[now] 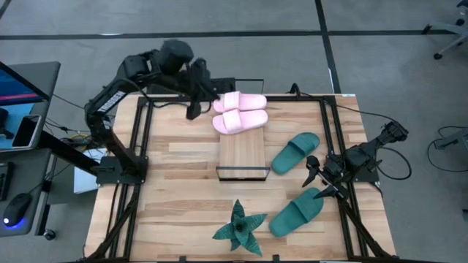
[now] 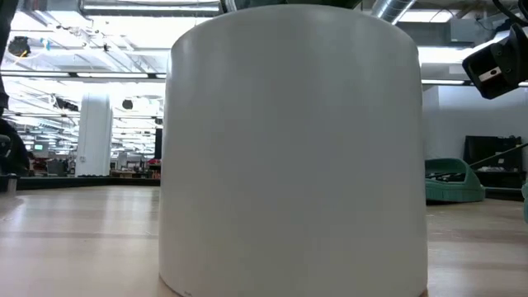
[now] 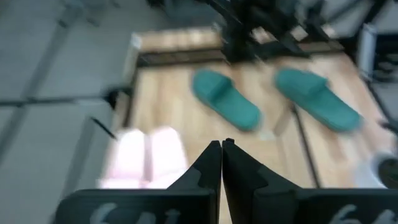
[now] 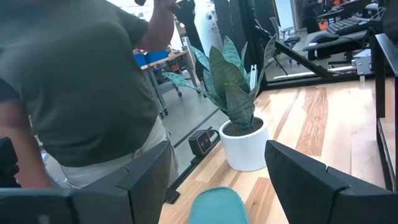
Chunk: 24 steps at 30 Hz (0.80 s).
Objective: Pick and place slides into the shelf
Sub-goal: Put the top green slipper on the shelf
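Two pale pink slides (image 1: 240, 112) lie side by side across the far end of the light-wood shelf (image 1: 243, 157); the left wrist view shows them too (image 3: 149, 155). My left gripper (image 1: 192, 109) (image 3: 221, 149) is shut and hangs just left of them, touching nothing. Two teal slides lie flat on the table right of the shelf, one farther (image 1: 295, 152) and one nearer (image 1: 296, 212). My right gripper (image 1: 316, 179) (image 4: 214, 162) is open, with its fingers hovering above the nearer teal slide's end (image 4: 214, 205).
A spiky green plant (image 1: 240, 228) in a white pot (image 4: 244, 146) stands near the table's near edge; the pot (image 2: 293, 148) fills the low view. Black frame rails (image 1: 139, 146) run along both table sides. A person in a green shirt (image 4: 74, 93) stands by the table's near edge.
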Each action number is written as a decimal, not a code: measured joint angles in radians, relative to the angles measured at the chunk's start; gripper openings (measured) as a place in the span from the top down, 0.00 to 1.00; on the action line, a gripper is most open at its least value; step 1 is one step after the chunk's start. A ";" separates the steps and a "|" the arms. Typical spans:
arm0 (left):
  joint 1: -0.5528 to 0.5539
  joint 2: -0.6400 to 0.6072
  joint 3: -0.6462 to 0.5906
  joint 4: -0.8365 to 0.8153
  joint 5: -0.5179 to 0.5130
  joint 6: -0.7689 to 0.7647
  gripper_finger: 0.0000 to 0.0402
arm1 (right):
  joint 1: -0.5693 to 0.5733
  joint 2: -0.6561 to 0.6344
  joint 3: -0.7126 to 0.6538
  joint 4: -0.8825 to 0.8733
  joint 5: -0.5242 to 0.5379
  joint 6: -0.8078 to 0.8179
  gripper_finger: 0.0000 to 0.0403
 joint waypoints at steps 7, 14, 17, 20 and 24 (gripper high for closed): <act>-0.063 -0.087 -0.309 0.064 0.091 0.004 1.00 | 0.000 0.000 0.000 0.000 0.000 0.000 0.37; -0.064 -0.362 -0.900 0.539 0.128 -0.172 1.00 | 0.000 0.000 0.000 0.000 0.000 0.000 0.37; -0.064 -0.500 -1.101 0.769 0.126 -0.279 1.00 | 0.000 0.000 0.000 0.000 0.000 0.000 0.37; -0.064 -0.619 -1.266 0.963 0.105 -0.369 1.00 | 0.000 0.000 0.000 0.000 0.000 0.000 0.37; -0.065 -0.740 -1.431 1.124 0.075 -0.421 1.00 | 0.000 0.000 0.000 0.000 0.000 0.000 0.37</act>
